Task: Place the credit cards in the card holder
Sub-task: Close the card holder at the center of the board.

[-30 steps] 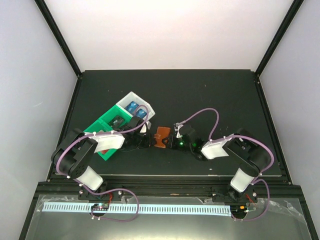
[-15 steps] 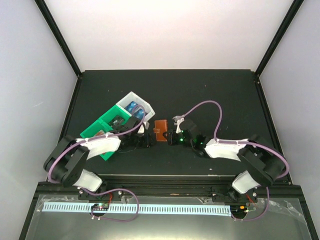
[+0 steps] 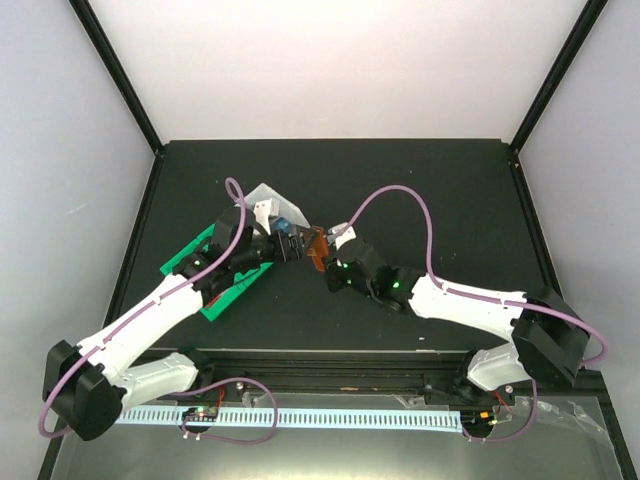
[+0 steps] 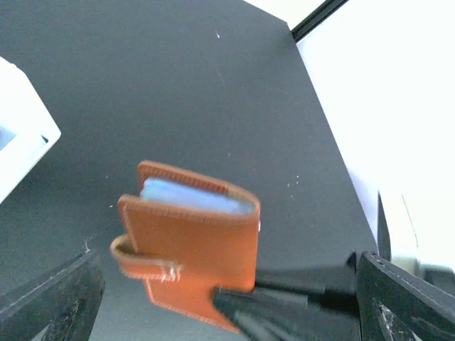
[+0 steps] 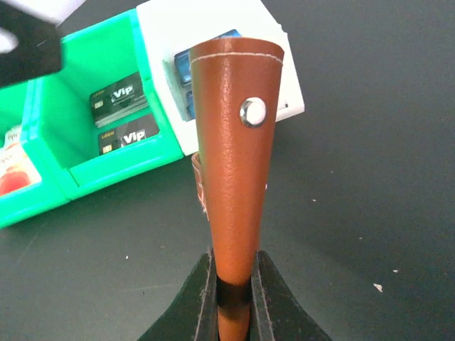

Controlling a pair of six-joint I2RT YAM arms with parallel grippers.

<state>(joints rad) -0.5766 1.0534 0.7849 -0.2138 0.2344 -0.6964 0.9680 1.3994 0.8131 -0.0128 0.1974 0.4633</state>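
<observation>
Right gripper [image 5: 233,284] pinches the card holder [image 5: 234,163] by its bottom edge, upright beside the tray [image 5: 85,170]; left gripper [image 3: 283,246] hangs spread wide facing it. Thin grip, so pushing credit cards [image 5: 117,105] in could twist it loose

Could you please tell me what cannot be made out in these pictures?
Right wrist view: the brown leather card holder shows only its outside, pockets hidden; the red-and-white card is cut by the left edge.
Left wrist view: the pale blue sheet inside is blurred.
Top view: the left arm covers most of the green-and-white plastic tray.
</observation>
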